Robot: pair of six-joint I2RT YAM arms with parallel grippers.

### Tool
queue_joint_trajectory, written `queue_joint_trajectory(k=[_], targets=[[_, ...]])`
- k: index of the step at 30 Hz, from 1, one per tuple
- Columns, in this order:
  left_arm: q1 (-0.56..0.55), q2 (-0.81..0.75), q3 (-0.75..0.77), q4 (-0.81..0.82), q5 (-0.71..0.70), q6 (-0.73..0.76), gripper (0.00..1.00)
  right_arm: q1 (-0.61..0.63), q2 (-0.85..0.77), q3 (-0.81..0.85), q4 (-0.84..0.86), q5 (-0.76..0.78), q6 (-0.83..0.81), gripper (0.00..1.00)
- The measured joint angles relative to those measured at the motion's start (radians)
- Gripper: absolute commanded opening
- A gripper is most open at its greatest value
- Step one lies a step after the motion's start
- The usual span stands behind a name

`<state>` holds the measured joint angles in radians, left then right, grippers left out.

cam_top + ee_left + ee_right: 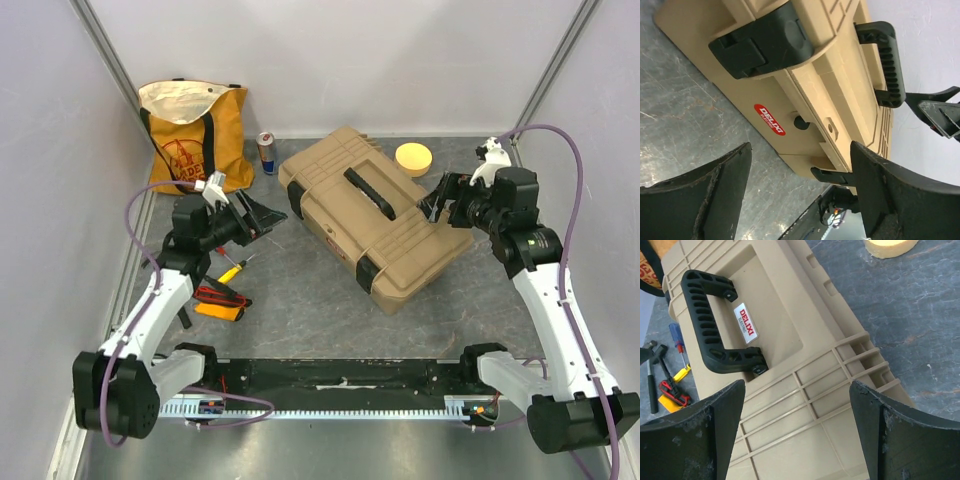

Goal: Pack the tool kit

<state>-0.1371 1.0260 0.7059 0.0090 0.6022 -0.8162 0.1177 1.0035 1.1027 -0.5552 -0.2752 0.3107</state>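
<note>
Orange-and-cream tote bag (pixel 190 135) stands far left, not part of the kit; left claw (pixel 263 215) hangs with jaws wide apart and empty, just left of the toolbox; below it an orange-black meter (pixel 220 300) and a yellow-handled screwdriver (pixel 232 271) lie loose on the table (pixel 300 300), unpacked; tan toolbox (pixel 400 250) sits mid-table, lid down, long axis running far-left to near-right, handle (pixel 370 193) upright along it, black latches (pixel 368 272) facing near-left; judged rigid, bulky, smooth-walled and likely too heavy to lift by an edge; best taken at a latch tab or the handle; right claw (pixel 433 205) likewise gaping, empty, at the far-right side.
</note>
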Motion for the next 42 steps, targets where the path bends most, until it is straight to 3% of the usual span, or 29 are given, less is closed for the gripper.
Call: queue_joint_trajectory(k=[4,9,18,27,31,35,39,42], targets=[[-0.041,0.064,-0.009,0.055,-0.001,-0.041,0.89,0.005,0.000,-0.003,-0.002,0.048,-0.008,0.92],[-0.135,0.130,0.005,0.148,-0.015,-0.044,0.85,0.036,0.002,-0.011,-0.004,0.215,-0.009,0.92],[-0.237,0.381,0.061,0.242,-0.053,-0.066,0.70,0.062,0.010,-0.070,-0.004,0.248,-0.002,0.89],[-0.265,0.539,0.098,0.500,0.031,-0.150,0.46,0.047,-0.071,-0.117,-0.018,0.246,0.065,0.75],[-0.274,0.638,0.134,0.632,0.064,-0.203,0.42,0.043,-0.160,-0.154,-0.041,0.257,0.118,0.74],[-0.282,0.708,0.138,0.770,0.080,-0.271,0.50,0.057,-0.250,-0.179,-0.090,0.229,0.195,0.77],[-0.282,0.718,0.136,0.793,0.074,-0.287,0.80,0.064,-0.272,-0.161,-0.150,0.240,0.225,0.83],[-0.286,0.694,0.129,0.741,0.038,-0.268,0.92,0.064,-0.233,-0.098,-0.203,0.277,0.215,0.85]])
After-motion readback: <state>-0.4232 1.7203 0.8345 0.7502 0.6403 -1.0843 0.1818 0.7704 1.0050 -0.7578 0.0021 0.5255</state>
